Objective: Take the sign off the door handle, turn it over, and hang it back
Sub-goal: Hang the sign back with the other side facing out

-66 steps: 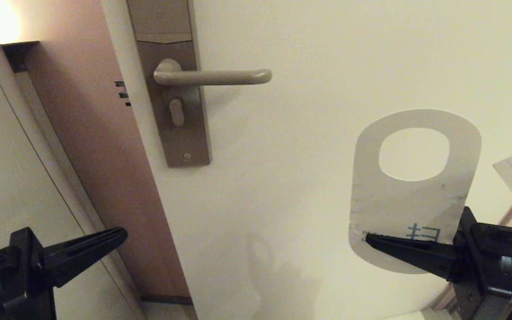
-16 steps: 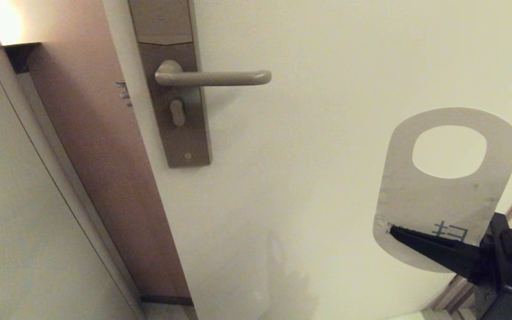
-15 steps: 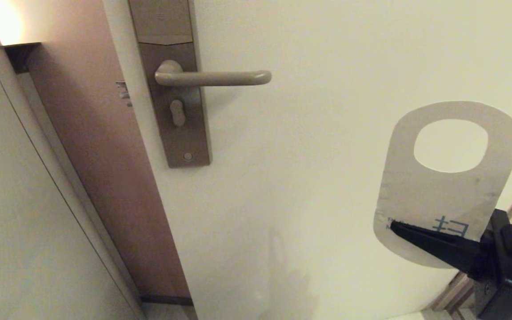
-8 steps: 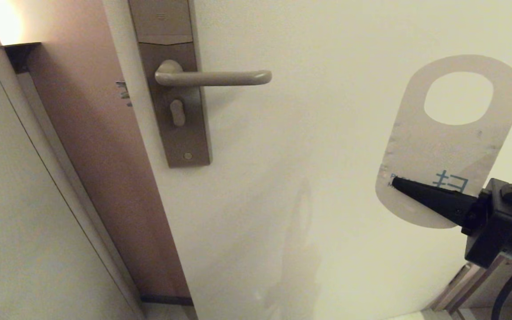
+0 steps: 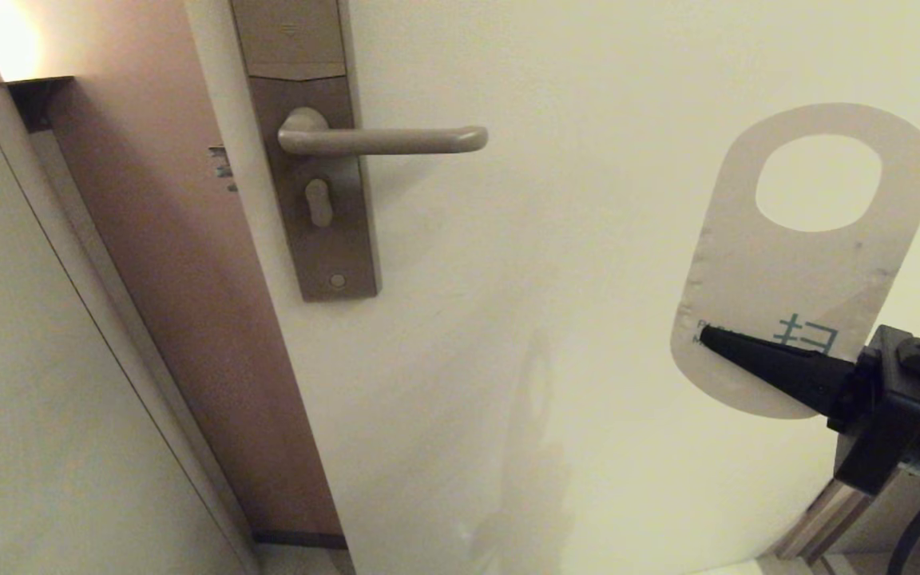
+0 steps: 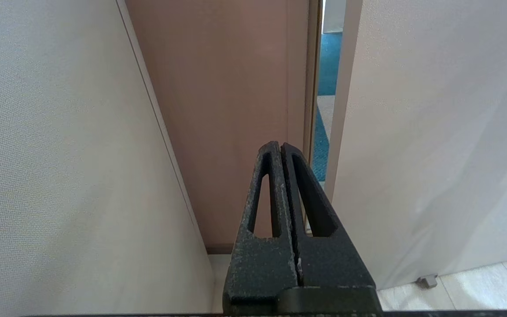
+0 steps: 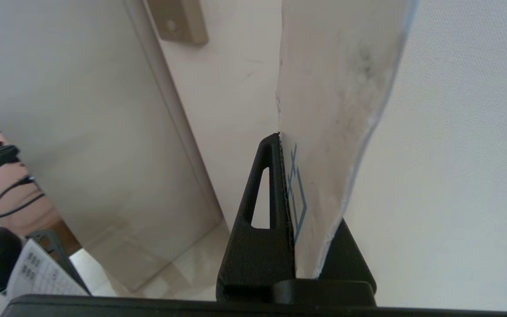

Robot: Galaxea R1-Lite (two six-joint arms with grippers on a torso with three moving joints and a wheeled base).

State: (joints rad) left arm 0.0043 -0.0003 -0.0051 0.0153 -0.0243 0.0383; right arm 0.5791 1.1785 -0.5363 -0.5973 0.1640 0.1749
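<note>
Presently my right end effector (image 5: pixel 706 335) holds the sign (image 5: pixel 795 271) upright, well to the right of the door handle (image 5: pixel 384 140) and slightly below its level, in front of the door (image 5: pixel 572 319). The sign's white face shows toward the head camera, with its oval hole at the top and blue print near the bottom edge. The door handle is bare; it projects horizontally to the right from the lock plate (image 5: pixel 312 200), its rounded tip free.

In my judgement the step in hand is the rehanging. To do it well, I should bring the oval hole level with the door handle's tip, then carry the sign leftward along the lever's axis so the tip passes cleanly through the hole. The card should be angled across the lever; held parallel to the door, it can't take the tip through the hole. Release should come only once the hole sits well along the lever.

My right end effector is clenched on the lower part of the sign; the right wrist view shows the card (image 7: pixel 332 110) pinched between the closed fingers (image 7: pixel 262 198), bowing slightly above them. My left end effector (image 6: pixel 281 147) is clenched on nothing, parked low to the left of the door handle, near the door frame.
</note>
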